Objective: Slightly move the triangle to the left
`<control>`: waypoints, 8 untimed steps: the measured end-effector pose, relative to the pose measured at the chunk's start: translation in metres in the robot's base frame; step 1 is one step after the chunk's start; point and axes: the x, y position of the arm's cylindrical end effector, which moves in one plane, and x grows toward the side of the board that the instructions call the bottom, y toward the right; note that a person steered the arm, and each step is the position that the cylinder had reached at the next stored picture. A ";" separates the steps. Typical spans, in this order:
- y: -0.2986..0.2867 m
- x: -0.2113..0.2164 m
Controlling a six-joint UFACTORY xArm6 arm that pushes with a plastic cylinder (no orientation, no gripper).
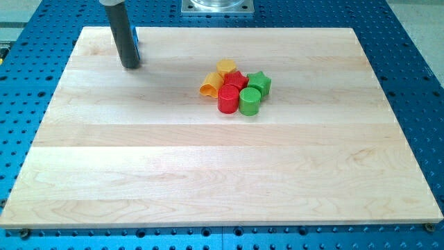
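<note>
So my tip [130,67] is down on the bench [208,173] near its top-left corner. It's just a plain dark rod, no jaws, nothing held. Poking out from behind the rod on the view's right is a blue block [137,44], touching it or as good as. The rod covers most of it, so I can't tell its shape. If that's the triangle, I also can't tell which way it points or how its long axis runs.

Room-wise, the blue block sits close to the bench's top edge, with a short strip of bare wood between the rod and the left edge.

Well apart, towards the middle and a bit to the view's right, is a tight cluster, all touching:
- a yellow block [225,67] at the top
- an orange-yellow block [209,87] on the left
- a red star [236,78] in the middle
- a green star [260,83] on the right
- a red cylinder [227,101] and a green cylinder [250,102] side by side at the front

None of those reads clearly as a triangle. The lower half of the bench is open wood.
</note>
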 end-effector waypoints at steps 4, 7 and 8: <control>0.086 -0.020; 0.078 -0.020; 0.064 -0.069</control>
